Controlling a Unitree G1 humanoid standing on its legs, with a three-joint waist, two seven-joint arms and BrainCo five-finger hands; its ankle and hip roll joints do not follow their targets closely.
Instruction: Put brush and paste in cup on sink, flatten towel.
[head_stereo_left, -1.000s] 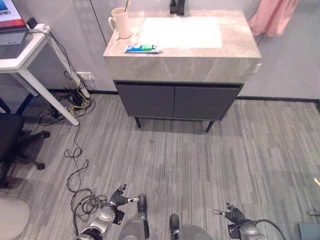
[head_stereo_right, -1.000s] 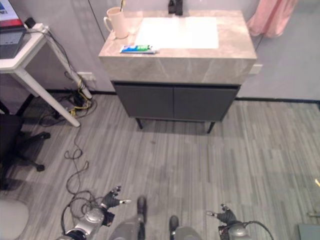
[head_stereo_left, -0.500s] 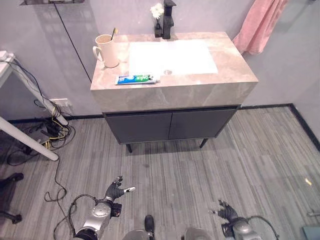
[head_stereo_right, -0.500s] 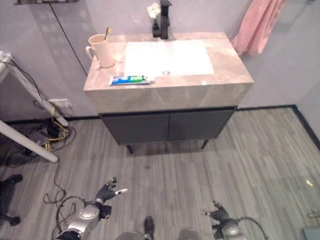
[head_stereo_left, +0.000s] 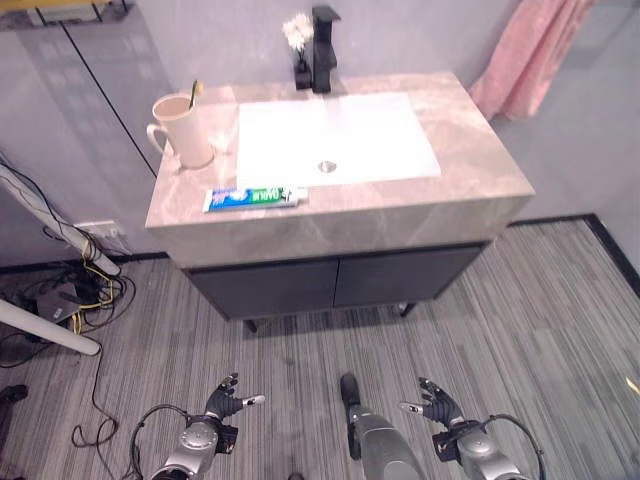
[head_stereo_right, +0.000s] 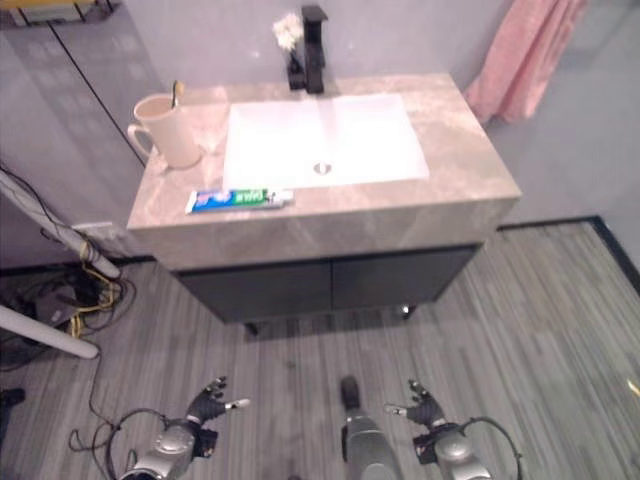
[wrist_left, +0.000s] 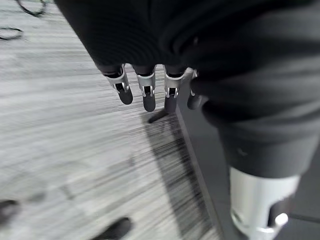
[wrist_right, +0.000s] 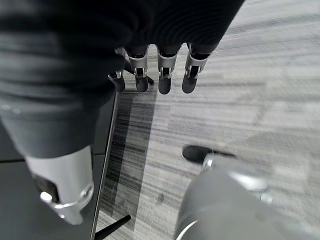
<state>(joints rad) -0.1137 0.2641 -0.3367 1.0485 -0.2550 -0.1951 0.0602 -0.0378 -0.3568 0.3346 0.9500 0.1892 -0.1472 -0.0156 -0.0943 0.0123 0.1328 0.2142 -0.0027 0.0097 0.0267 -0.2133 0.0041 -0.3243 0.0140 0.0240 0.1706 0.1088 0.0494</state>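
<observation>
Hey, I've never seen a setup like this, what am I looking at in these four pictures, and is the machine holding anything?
This is a walking humanoid robot seen through its own cameras. Two pictures come from the two eyes of a camera on its head, looking down at a bathroom sink counter. The other two come from cameras on its wrists, looking along each hand toward the floor.

On the counter, a cup with a toothbrush in it stands left of the white basin. A toothpaste tube lies flat near the front edge, and a black tap with a small vase of flowers stands at the back. A pink towel hangs on the wall to the right.

The left hand and right hand hang low over the floor, fingers relaxed, holding nothing.
</observation>
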